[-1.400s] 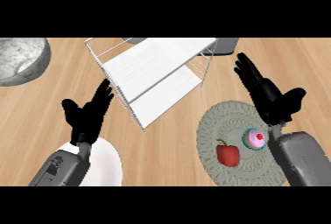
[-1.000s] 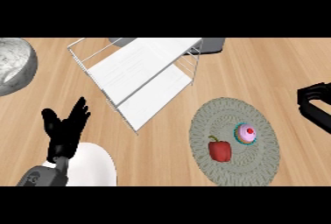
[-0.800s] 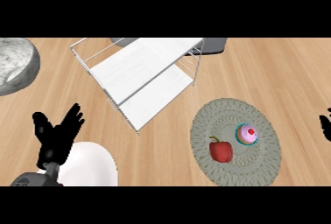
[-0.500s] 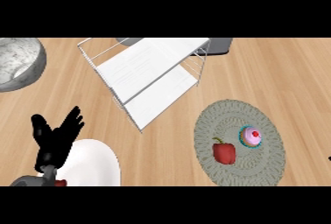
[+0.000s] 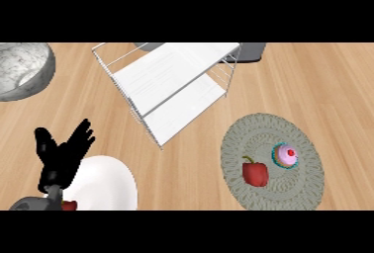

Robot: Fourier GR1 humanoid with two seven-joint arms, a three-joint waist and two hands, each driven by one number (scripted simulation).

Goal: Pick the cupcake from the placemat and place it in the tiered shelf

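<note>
Since the earlier frames our right hand has left the view, and only our left hand remains, low at the left, fingers straight and holding nothing, over a white plate. We see the cupcake on the placemat, beside a red pepper. The tiered shelf stands apart on the table.

Materials as I read them: worktop pale wood, matt grain. Tiered shelf: thin metal wire frame w/ smooth white panels. Placemat: grey woven cloth, rough. Bowl at worktop's left edge: speckled stone look. Plate: smooth white. Pepper: glossy red. Left hand: matt black.
</note>
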